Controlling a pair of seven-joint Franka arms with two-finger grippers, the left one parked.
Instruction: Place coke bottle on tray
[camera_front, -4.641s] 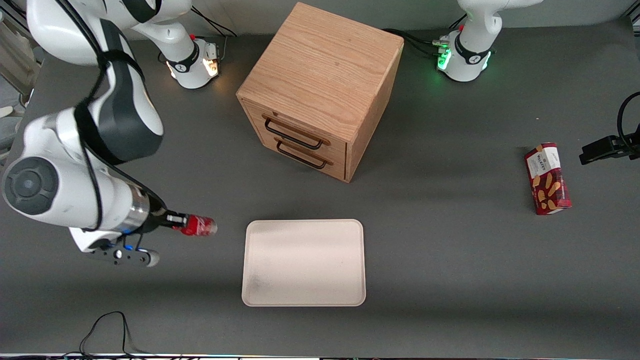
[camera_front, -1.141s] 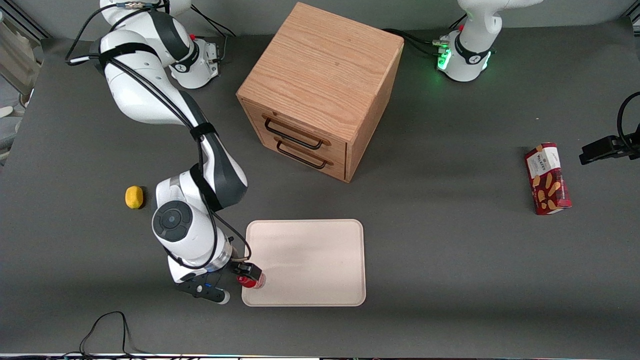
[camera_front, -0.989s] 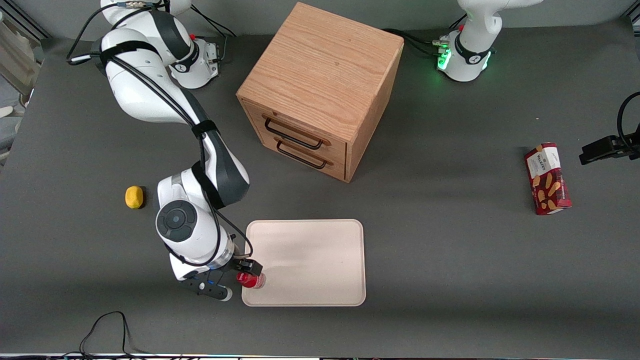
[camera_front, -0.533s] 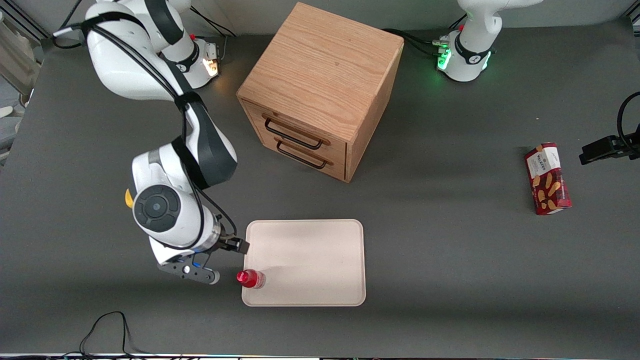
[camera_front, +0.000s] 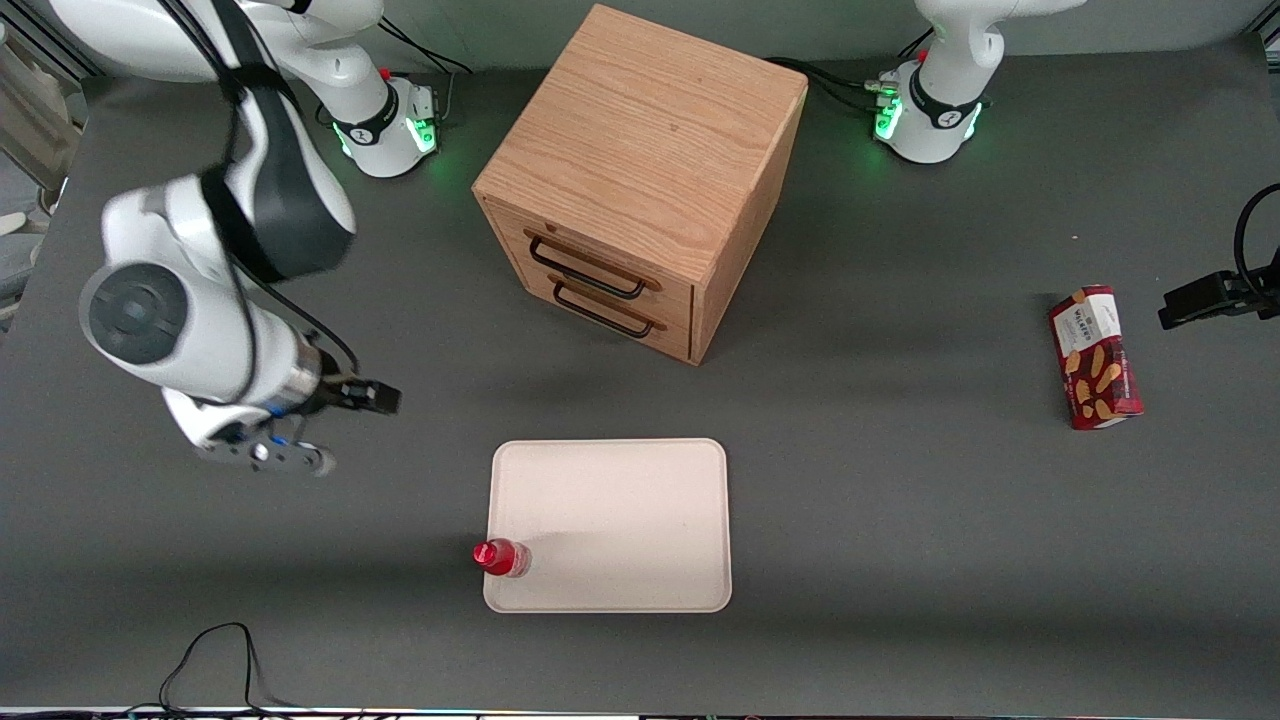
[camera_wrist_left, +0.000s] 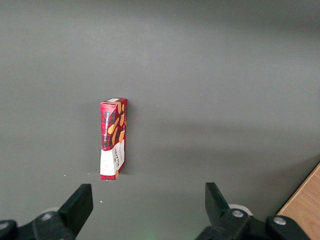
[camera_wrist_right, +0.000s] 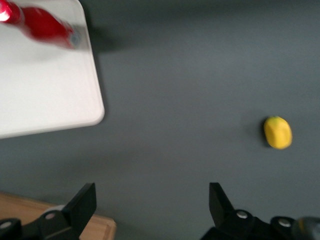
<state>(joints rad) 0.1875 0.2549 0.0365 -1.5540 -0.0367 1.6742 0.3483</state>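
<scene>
The coke bottle (camera_front: 500, 558), small and red with a red cap, stands on the cream tray (camera_front: 620, 520) at the tray's corner nearest the front camera, toward the working arm's end. My right gripper (camera_front: 378, 398) is open and empty. It is raised above the bare table, farther from the front camera than the bottle and well apart from it, toward the working arm's end. The right wrist view shows the bottle (camera_wrist_right: 44, 26) on the tray (camera_wrist_right: 45, 90) and my gripper (camera_wrist_right: 152, 212) with its jaws wide apart and nothing between them.
A wooden drawer cabinet (camera_front: 640, 180) stands farther from the front camera than the tray; its corner (camera_wrist_right: 92, 231) shows in the right wrist view. A yellow lemon (camera_wrist_right: 277, 132) lies on the table below my arm. A red biscuit box (camera_front: 1095, 357) lies toward the parked arm's end.
My gripper carried the bottle to the tray, set it down on the corner and let go. It then rose and drew away from the tray, now covering the lemon in the front view.
</scene>
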